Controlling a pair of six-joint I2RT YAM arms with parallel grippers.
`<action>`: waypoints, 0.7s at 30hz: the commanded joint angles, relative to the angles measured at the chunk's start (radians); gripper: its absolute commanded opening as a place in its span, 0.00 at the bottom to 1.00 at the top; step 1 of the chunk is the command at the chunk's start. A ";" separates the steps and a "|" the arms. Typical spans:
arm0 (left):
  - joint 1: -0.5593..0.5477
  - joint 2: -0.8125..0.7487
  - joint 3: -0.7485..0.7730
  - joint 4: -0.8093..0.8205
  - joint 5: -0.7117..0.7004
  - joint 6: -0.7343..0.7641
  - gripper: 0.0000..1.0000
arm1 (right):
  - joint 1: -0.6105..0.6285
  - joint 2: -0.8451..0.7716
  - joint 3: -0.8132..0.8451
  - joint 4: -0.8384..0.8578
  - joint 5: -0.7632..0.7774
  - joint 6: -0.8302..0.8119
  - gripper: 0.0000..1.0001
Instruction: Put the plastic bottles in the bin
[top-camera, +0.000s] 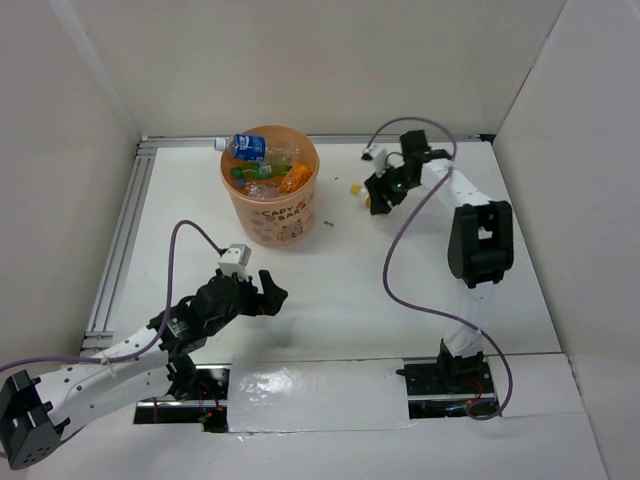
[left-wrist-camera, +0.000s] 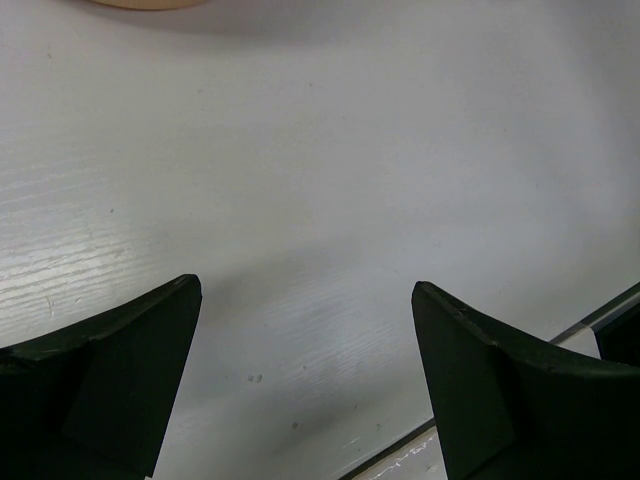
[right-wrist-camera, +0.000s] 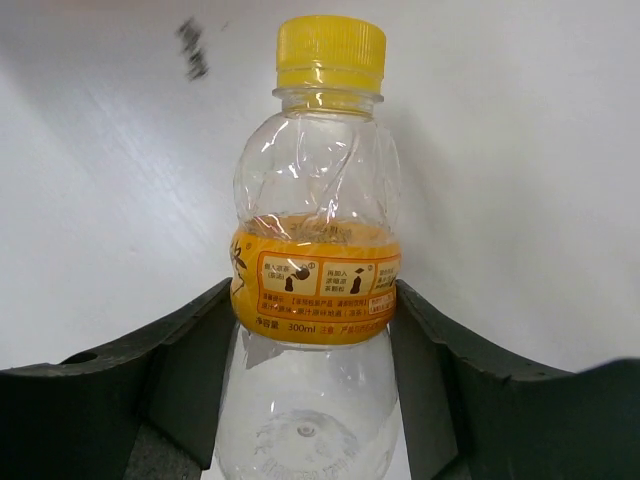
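Bin (top-camera: 272, 218) packed with bottles (top-camera: 262, 172) already! Right gripper (right-wrist-camera: 315, 292) clamps the yellow-capped bottle (right-wrist-camera: 318, 190), seemingly the last one out; left gripper (left-wrist-camera: 305, 330) gapes wide, empty.

Orange bin (top-camera: 272, 218) heaped with bottles (top-camera: 262, 165), clear yellow-capped bottle (right-wrist-camera: 315, 200), orange label, held in right gripper, right of bin

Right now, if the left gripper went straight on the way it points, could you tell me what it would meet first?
Probably the bare table just ahead of the open left gripper; the bin lies farther on, slightly to the left.
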 joint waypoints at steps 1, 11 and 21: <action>-0.012 -0.035 -0.021 0.072 -0.025 -0.024 0.99 | -0.044 -0.222 0.155 -0.065 -0.076 -0.037 0.17; -0.012 -0.069 -0.061 0.115 -0.005 -0.045 0.99 | 0.195 -0.395 0.097 0.292 -0.393 -0.030 0.23; -0.012 -0.186 -0.090 0.046 -0.005 -0.064 0.99 | 0.372 -0.194 0.252 0.363 -0.296 0.027 0.56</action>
